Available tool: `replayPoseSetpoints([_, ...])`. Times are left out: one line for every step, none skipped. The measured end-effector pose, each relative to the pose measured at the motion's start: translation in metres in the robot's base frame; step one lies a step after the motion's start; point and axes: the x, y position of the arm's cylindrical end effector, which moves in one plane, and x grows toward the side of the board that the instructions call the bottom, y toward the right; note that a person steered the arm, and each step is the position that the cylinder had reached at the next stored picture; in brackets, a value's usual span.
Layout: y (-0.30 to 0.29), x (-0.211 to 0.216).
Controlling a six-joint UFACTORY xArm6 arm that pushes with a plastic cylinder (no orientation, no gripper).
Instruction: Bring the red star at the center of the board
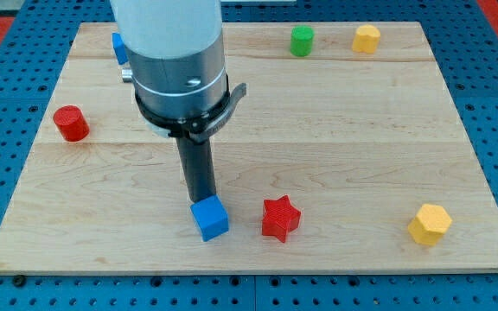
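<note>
The arm ends in a dark rod with no pincer, so no pincer state applies. My tip [202,199] stands at the view's lower centre-left of the worktop [335,130]. It sits at the top edge of the blue cube [209,218], touching it or just short of it; the exact contact cannot be told.

The red star [280,218] lies just to the view's right of the blue cube, with a narrow strip of bare wood between them. It rests near the bottom edge of the worktop, below and slightly right of the board's centre. My tip is apart from the star, up and to the view's left of it.

Other blocks:
- A red cylinder [71,123] lies near the view's left edge, at mid height.
- A second blue block [119,47] shows at the view's top left, mostly hidden by the arm housing; its shape cannot be made out.
- A green cylinder [301,41] stands near the top edge, right of centre.
- A yellow block [366,39] stands just to its right, near the top edge.
- A yellow hexagon [429,225] lies at the view's bottom right, well apart from the star.
</note>
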Motion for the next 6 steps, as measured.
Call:
replayPoseSetpoints([0.018,-0.021])
replayPoseSetpoints([0.085,-0.046])
replayPoseSetpoints([0.152,0.0])
replayPoseSetpoints([0.18,0.078])
replayPoseSetpoints([0.129,0.081])
replayPoseSetpoints([0.044,0.032])
